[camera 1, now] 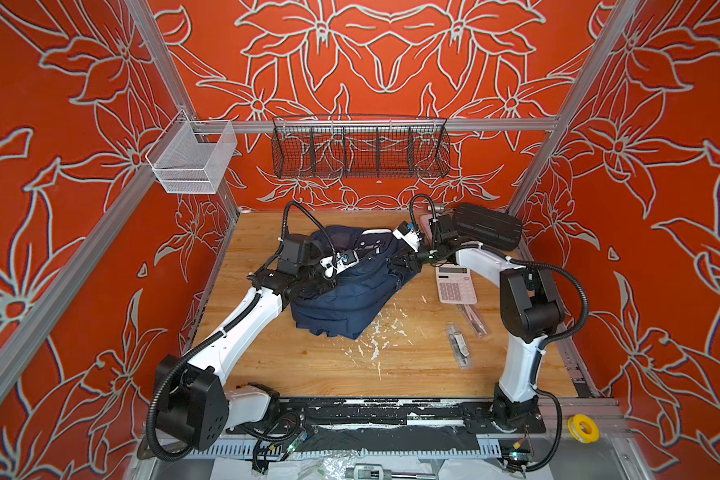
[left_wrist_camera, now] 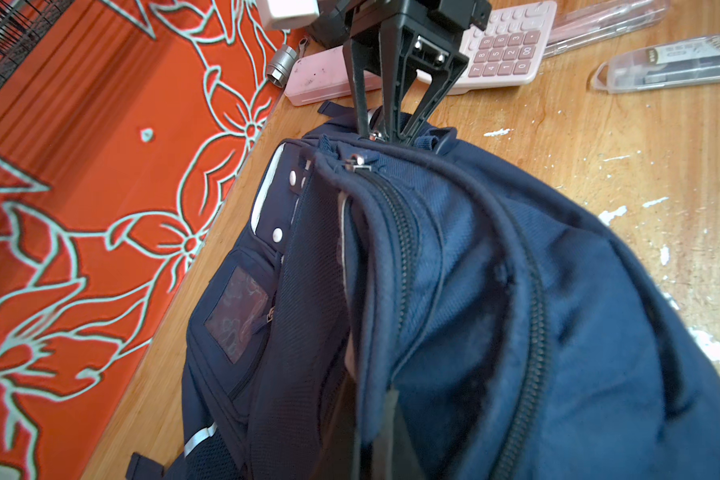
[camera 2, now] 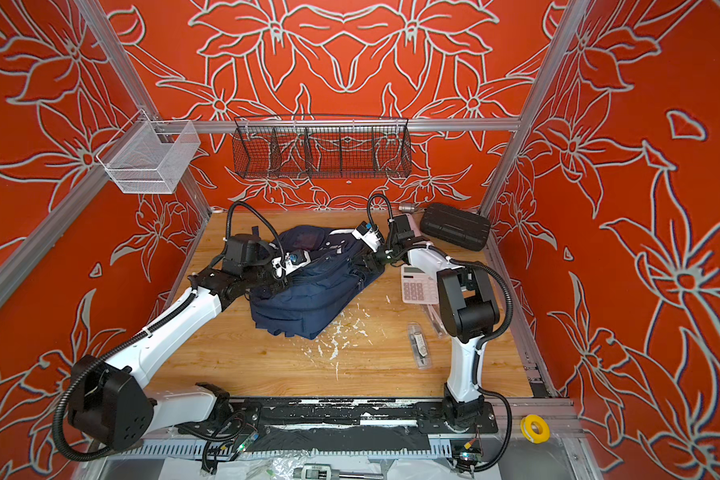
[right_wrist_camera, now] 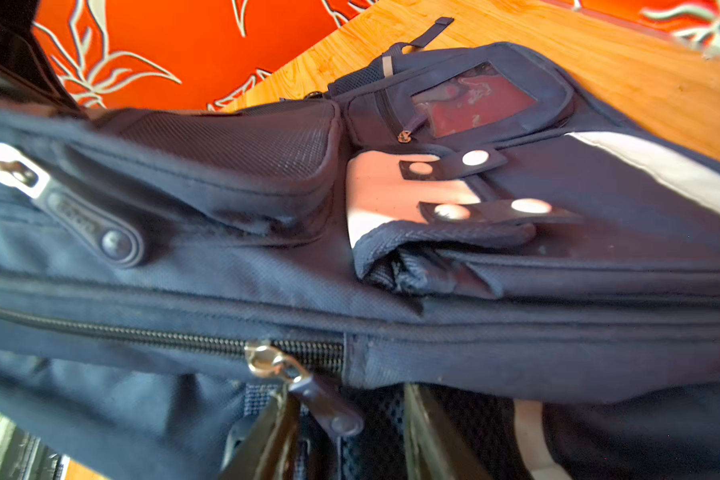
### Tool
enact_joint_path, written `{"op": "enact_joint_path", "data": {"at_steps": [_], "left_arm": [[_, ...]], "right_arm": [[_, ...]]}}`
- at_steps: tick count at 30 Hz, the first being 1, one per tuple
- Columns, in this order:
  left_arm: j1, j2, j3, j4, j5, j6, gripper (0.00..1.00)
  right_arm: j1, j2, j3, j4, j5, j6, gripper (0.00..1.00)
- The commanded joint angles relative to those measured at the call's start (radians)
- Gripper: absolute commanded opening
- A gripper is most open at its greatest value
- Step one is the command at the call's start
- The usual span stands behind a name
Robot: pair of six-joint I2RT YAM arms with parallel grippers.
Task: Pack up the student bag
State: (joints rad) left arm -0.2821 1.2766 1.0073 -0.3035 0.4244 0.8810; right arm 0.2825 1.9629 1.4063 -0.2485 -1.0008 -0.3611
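The student bag (camera 1: 350, 291) lay slumped on its side near the middle of the bench (camera 1: 308, 365), its top end pointing toward 2 o'clock in both top views. The pink calculator (camera 1: 454, 284) sat at 3 o'clock from it and the black ribbed case (camera 1: 487, 226) at 2 o'clock.

The left hand (camera 1: 327, 276) was pinched together on a fold of the bag's fabric at its 9 o'clock side. The right hand (right_wrist_camera: 350, 436) stood at the top end with its jaws apart, and the zip pull (right_wrist_camera: 329, 411) hung between them, ungripped. The slider (right_wrist_camera: 267, 361) sat close to the end of its track, so the zip looked closed.

The step in hand seemed to be opening that compartment. Doing it well would mean closing the right hand squarely on the pull tab, not on the mesh behind it. The pull should then be drawn along the line of the teeth rather than lifted away from them. The left hand's pinch should tension the fabric against that pull, or the soft bag would likely drag across the bench and the slider would bind.
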Motion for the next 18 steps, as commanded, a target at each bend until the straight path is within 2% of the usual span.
{"op": "enact_joint_path", "data": {"at_steps": [1,7,9,13,18], "left_arm": [[0.005,-0.049,0.015,0.122,0.085,-0.005,0.0],[0.014,-0.037,0.015,0.146,0.089,-0.009,0.0],[0.014,-0.033,0.018,0.155,0.088,-0.013,0.0],[0.018,-0.027,0.021,0.174,0.089,-0.026,0.0],[0.017,-0.02,0.022,0.179,0.097,-0.04,0.0]], "right_arm": [[0.003,0.044,0.036,0.001,-0.133,-0.001,0.42],[0.015,0.094,0.129,-0.255,-0.188,-0.18,0.39],[0.017,0.108,0.142,-0.297,-0.194,-0.201,0.37],[0.023,0.103,0.132,-0.287,-0.176,-0.2,0.28],[0.026,0.053,0.049,-0.087,-0.171,-0.104,0.16]]}}
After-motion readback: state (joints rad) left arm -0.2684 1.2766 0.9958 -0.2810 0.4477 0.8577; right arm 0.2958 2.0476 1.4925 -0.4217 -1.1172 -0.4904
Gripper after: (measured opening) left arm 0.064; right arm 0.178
